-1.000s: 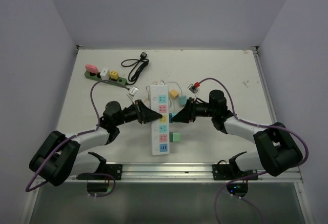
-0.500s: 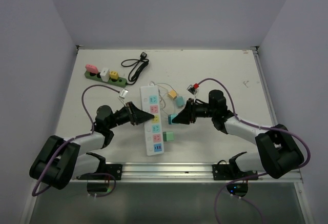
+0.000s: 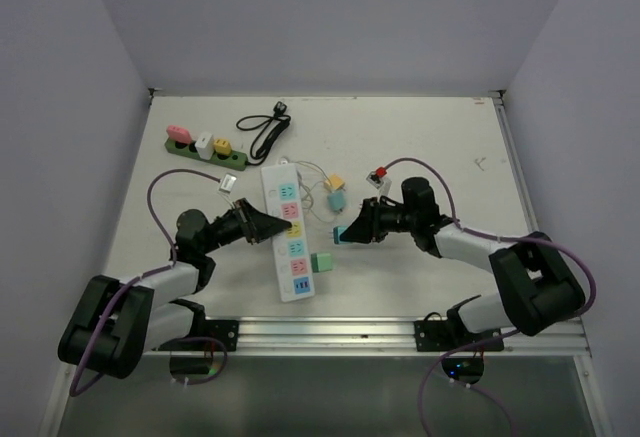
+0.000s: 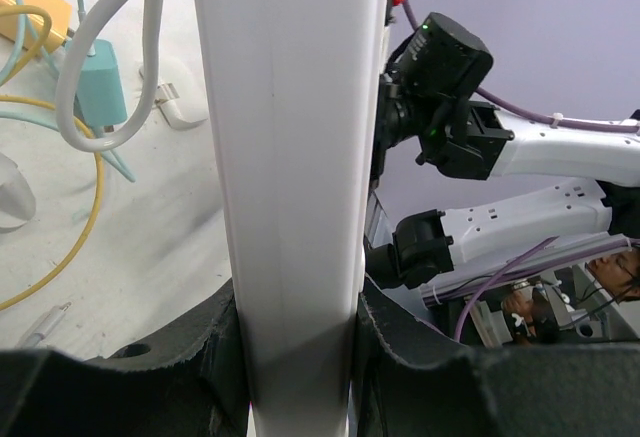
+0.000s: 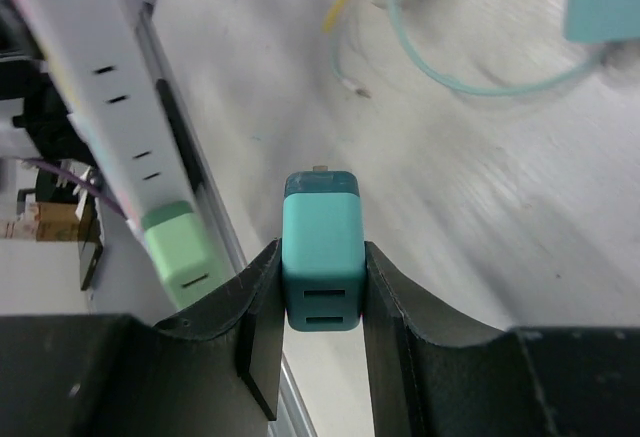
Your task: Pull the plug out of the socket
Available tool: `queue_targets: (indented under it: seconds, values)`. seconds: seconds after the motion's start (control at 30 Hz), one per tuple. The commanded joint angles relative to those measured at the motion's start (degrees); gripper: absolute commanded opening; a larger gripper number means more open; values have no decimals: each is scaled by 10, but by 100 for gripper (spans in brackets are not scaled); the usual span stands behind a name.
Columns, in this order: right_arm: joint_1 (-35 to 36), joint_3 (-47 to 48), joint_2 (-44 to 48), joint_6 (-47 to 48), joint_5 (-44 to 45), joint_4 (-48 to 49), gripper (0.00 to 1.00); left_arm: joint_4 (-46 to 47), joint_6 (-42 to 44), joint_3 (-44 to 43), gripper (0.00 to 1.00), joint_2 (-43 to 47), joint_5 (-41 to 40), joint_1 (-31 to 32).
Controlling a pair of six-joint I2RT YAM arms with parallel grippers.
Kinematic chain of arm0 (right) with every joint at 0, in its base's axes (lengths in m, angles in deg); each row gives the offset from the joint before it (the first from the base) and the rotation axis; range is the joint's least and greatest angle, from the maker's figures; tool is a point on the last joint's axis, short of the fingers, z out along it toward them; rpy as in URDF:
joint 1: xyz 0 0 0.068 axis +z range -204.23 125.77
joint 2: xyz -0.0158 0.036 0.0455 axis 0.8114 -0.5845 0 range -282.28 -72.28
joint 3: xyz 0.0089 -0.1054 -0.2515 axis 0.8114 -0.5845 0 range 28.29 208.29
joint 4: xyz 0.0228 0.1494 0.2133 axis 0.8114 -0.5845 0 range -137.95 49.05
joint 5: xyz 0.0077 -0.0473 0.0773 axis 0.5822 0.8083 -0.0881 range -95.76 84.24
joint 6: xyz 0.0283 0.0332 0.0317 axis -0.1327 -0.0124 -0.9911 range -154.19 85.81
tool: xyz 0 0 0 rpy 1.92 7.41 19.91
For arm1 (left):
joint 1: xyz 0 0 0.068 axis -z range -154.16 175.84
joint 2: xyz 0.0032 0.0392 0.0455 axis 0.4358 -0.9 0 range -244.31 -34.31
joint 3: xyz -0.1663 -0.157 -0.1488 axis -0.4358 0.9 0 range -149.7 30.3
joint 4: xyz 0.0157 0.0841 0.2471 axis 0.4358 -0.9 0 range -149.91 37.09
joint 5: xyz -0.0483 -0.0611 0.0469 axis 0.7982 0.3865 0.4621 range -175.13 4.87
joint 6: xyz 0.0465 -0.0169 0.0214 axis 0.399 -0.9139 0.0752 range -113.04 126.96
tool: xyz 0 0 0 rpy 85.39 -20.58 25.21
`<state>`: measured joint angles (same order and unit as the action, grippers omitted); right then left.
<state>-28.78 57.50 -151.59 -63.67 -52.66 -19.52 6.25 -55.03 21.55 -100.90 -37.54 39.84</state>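
Observation:
The socket is a long white power strip (image 3: 283, 247) with coloured outlets, lying diagonally left of centre. My left gripper (image 3: 270, 225) is shut across its thickness; in the left wrist view the strip's white body (image 4: 290, 157) fills the gap between the jaws of that gripper (image 4: 297, 357). The teal plug (image 3: 343, 234) is off the strip, a short gap to its right, with my right gripper (image 3: 350, 233) shut on it. In the right wrist view the teal plug (image 5: 320, 247) sits squeezed in the gripper (image 5: 320, 302), prongs away from the camera. A light green plug (image 3: 321, 262) (image 5: 180, 252) stays in the strip.
A green power strip (image 3: 190, 153) carrying pink, white and yellow plugs lies at the back left, beside a coiled black cable (image 3: 262, 132). Small teal (image 3: 335, 198) and yellow (image 3: 337, 182) adapters with thin cords lie to the right of the white strip, and a red connector (image 3: 378, 174) is on my right arm.
My left gripper dragged the white strip left. The teal plug, against the strip's right edge a second ago, is now apart from it in my right gripper.

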Motion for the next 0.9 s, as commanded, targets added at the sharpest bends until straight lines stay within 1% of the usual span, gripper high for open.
queue_targets:
  seconds: [0.0,0.1,0.2,0.27,0.33,0.37,0.43,0.47,0.5,0.57,0.6,0.67,0.7,0.73,0.8,0.87]
  values:
    - [-1,23,-35,6,50,-33,1,75,-7,-7,0,18,7,-6]
    - [-1,24,-70,-14,67,-21,3,74,-7,-6,0,17,4,-6]
    - [-1,30,-105,-32,85,-13,8,69,-5,-6,0,17,3,-6]
    - [-2,33,-127,-45,95,-7,15,68,-4,-6,0,16,3,-6]
    - [-5,33,-132,-49,107,-9,25,68,-5,-5,0,15,4,-6]
    - [-6,32,-130,-49,122,-13,35,67,-4,-4,0,15,3,-6]
    - [-12,31,-125,-47,143,-37,43,68,-4,-2,0,15,4,-6]
    - [-16,31,-113,-44,152,-46,49,68,-4,-2,0,15,2,-6]
    - [-20,30,-107,-41,173,-55,51,68,-4,-1,0,13,2,-6]
    - [-30,26,-90,-39,196,-82,58,68,-4,0,0,12,2,-6]
    - [-32,23,-65,-38,221,-90,67,69,-6,0,0,9,3,-6]
    - [-34,22,-38,-28,251,-122,73,74,-6,0,0,9,4,-6]
    - [-34,22,-7,-25,261,-132,76,74,-6,0,0,8,4,-6]
    - [-34,23,6,-21,271,-146,77,74,-8,0,0,8,4,-6]
    - [-34,23,43,-8,263,-154,79,75,-8,-1,0,7,4,-6]
    - [-32,21,61,1,212,-146,81,77,-8,-2,0,6,3,-6]
